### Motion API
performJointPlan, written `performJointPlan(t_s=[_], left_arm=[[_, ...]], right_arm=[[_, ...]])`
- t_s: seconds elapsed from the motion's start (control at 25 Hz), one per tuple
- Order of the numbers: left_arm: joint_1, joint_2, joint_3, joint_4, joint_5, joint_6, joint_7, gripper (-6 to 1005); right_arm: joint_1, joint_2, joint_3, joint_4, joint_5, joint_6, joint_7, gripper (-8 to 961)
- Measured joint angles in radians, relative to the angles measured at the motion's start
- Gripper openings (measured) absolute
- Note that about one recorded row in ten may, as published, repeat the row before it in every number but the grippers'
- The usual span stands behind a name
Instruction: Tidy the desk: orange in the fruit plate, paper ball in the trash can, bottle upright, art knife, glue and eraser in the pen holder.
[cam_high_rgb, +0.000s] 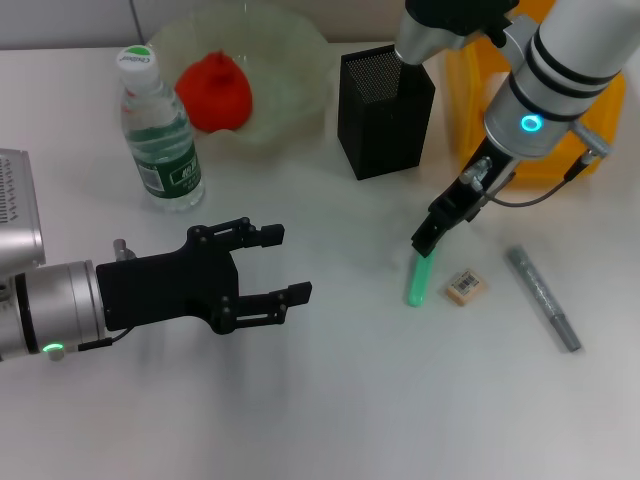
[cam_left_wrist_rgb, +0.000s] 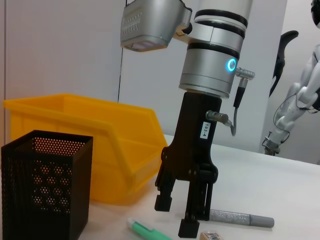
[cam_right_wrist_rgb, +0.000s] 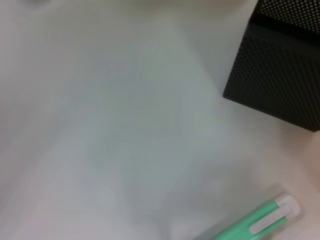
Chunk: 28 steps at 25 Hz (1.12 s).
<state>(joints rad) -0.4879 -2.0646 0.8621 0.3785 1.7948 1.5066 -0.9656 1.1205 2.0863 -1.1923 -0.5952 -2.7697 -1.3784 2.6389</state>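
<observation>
My right gripper (cam_high_rgb: 428, 240) is open and empty, its fingertips just above the far end of a green pen-shaped item (cam_high_rgb: 417, 278) that looks like the art knife. The left wrist view shows that gripper (cam_left_wrist_rgb: 175, 217) with a gap between its fingers, over the green item (cam_left_wrist_rgb: 147, 230). The tan eraser (cam_high_rgb: 465, 286) and a grey stick (cam_high_rgb: 543, 298), likely the glue, lie to its right. The black mesh pen holder (cam_high_rgb: 385, 110) stands behind. The orange (cam_high_rgb: 213, 92) lies in the pale-green fruit plate (cam_high_rgb: 300, 60). The bottle (cam_high_rgb: 160, 130) stands upright. My left gripper (cam_high_rgb: 285, 265) is open and empty. No paper ball shows.
The yellow trash can (cam_high_rgb: 470, 80) stands at the back right, partly hidden behind my right arm. In the right wrist view the green item (cam_right_wrist_rgb: 250, 225) lies close to the pen holder (cam_right_wrist_rgb: 280, 75).
</observation>
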Motion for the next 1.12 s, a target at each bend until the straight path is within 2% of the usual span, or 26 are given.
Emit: performJointPlan(t_s=[0.24,1.12], left_arm=[[0.000,0.000,0.000,0.000,0.000,0.000,0.004,785],[0.000,0.000,0.008,0.004,0.000,-0.001,0.005,784]], right_arm=[[0.001,0.003,-0.003,0.026,0.041,0.019,0.001,827],[0.009,0.005,-0.043,0.077,0.042,0.074,0.021,826]])
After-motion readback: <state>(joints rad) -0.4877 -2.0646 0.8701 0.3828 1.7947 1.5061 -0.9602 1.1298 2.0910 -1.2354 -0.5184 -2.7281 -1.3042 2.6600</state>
